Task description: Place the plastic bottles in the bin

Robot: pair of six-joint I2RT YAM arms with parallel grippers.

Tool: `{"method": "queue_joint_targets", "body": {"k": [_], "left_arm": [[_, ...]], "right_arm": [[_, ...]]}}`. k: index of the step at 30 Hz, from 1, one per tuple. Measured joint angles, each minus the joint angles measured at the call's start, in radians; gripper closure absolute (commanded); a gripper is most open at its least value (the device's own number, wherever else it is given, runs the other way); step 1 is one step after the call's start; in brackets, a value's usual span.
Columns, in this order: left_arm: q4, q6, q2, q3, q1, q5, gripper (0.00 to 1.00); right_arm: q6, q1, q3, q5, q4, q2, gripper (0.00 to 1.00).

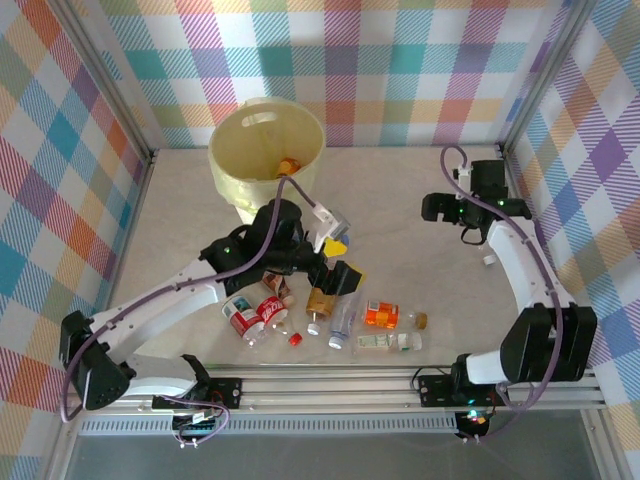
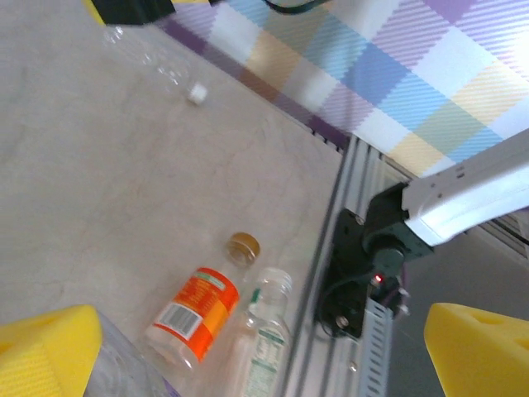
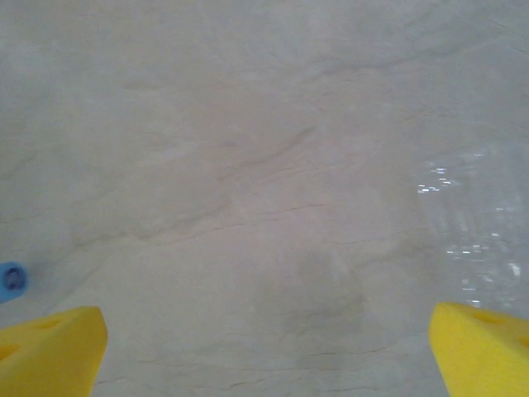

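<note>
we judge the job barely begun. the bin point(image 1: 232, 192) stands by the table's point(image 1: 400, 200) far edge, toward the far left corner. something orange point(image 1: 288, 165) lies in it, perhaps one bottle; we cannot tell more.

most bottles are still strewn along the near edge, around the middle:
- two red-labelled bottles point(image 1: 256, 314)
- a brown bottle point(image 1: 320, 300)
- a clear bottle point(image 1: 342, 322)
- an orange-labelled bottle point(image 2: 194, 314)
- a green-labelled bottle point(image 2: 266, 331) touching the orange one, nearest the edge

a loose red cap point(image 1: 295, 339) and a brown cap point(image 2: 244, 245) lie among them. another clear, crushed bottle point(image 3: 473, 240) lies toward the right edge, just beside the right gripper point(image 3: 266, 347).

the left gripper point(image 1: 341, 262) hangs above the near-edge pile, jaws spread wide with nothing between them. the right gripper's jaws are also wide apart and empty, over bare table with a blue cap point(image 3: 10, 279) to one side. so at least seven bottles remain, and neither arm carries one yet.
</note>
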Motion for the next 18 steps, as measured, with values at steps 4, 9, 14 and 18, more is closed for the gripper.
{"method": "queue_joint_targets", "body": {"k": [4,9,14,18], "left_arm": [[0.124,-0.009,-0.105,-0.121,-0.009,-0.121,0.00],[0.212,-0.014,-0.154,-0.169,-0.009,-0.246,0.00],[0.247,-0.014,-0.174,-0.201,-0.009,-0.328,0.00],[0.252,-0.011,-0.174,-0.201,-0.009,-0.359,0.00]], "right_arm": [[-0.019,-0.026,0.041,0.039,-0.020,0.087,0.00],[-0.035,-0.029,0.110,0.128,-0.055,0.229,0.00],[-0.037,-0.044,0.180,0.235,-0.077,0.365,0.00],[-0.038,-0.052,0.200,0.318,-0.089,0.428,0.00]]}}
